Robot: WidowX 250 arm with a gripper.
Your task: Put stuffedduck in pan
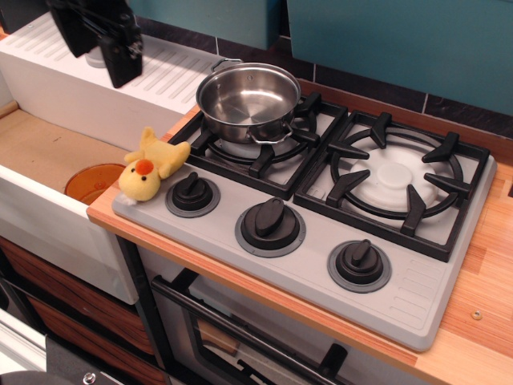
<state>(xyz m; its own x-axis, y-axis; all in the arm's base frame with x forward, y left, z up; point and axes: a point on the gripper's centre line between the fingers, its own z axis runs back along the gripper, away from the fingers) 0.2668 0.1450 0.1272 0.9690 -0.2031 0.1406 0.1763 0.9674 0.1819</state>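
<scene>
The stuffedduck (151, 167) is a yellow plush with an orange-red beak. It lies on the stove's front left corner, beside the leftmost knob (192, 193). The pan (247, 99) is shiny steel and empty, and stands on the back left burner. My gripper (100, 58) is black and hangs at the top left over the white drainboard, well behind and left of the duck. Its fingers (123, 62) stand apart and hold nothing. Its upper part is cut off by the frame's edge.
An orange round disc (90, 181) lies in the sink (40, 152) just left of the duck. A grey faucet base (98, 56) stands behind the gripper. The right burner (394, 178) is bare. Two more knobs (270, 224) sit along the stove's front.
</scene>
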